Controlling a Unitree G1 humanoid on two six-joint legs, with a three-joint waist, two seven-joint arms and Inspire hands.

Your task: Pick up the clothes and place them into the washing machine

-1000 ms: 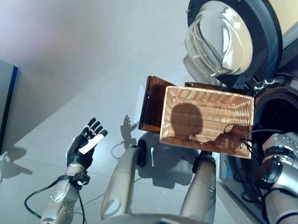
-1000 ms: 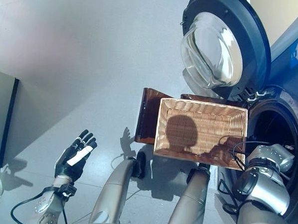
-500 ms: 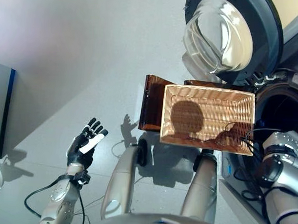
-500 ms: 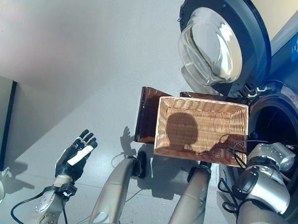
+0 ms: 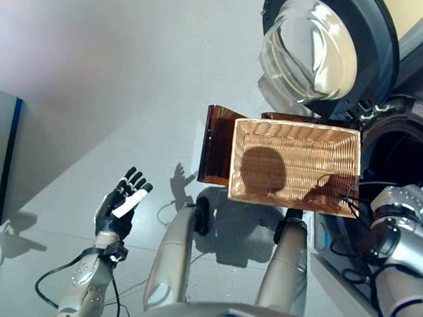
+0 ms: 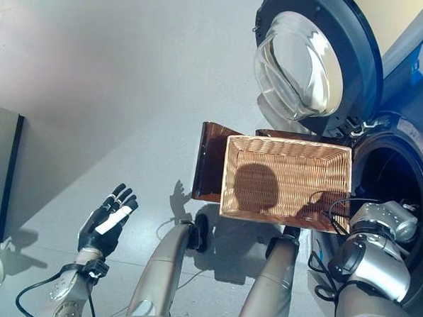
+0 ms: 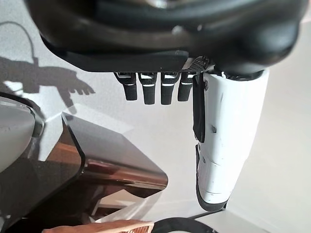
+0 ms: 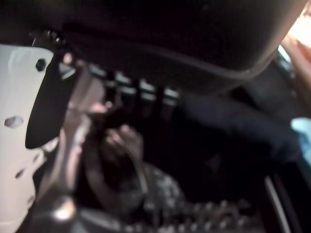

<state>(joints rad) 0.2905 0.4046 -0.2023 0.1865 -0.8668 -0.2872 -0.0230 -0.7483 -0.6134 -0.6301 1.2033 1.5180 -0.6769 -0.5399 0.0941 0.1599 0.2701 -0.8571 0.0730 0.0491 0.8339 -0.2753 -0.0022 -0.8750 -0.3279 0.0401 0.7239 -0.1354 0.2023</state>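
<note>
Right hand [image 8: 29,121] reaches into the dark drum [image 6: 398,186] of the washing machine [image 6: 413,105], its arm entering from the lower right of the head views, where the hand itself is hidden behind the drum's rim. In the right wrist view the white thumb cover and a row of fingers face a heap of dark, patterned clothes [image 8: 146,189] lying inside the drum, just past the fingertips; the fingers have opened and have let the cloth go. Left hand [image 5: 120,203] hangs over bare floor [image 5: 94,88] well away on the robot's left, fingers straight and spread, holding nothing. Between the 2 arms stands 1 wicker basket [image 5: 294,170], long axis running left to right, resting on 1 brown translucent stand [image 5: 215,155]; no garment shows in the basket, only shadow on the weave. The machine's 1 round glass door [image 5: 313,50] is swung wide open above the basket. The right hand is by far the nearer to the clothes, which lie straight ahead of it, deeper in the drum, so any coming move, such as a push further in, probably falls to that arm. Only 1 bundle of cloth can be made out; how many pieces it holds cannot be counted.
</note>
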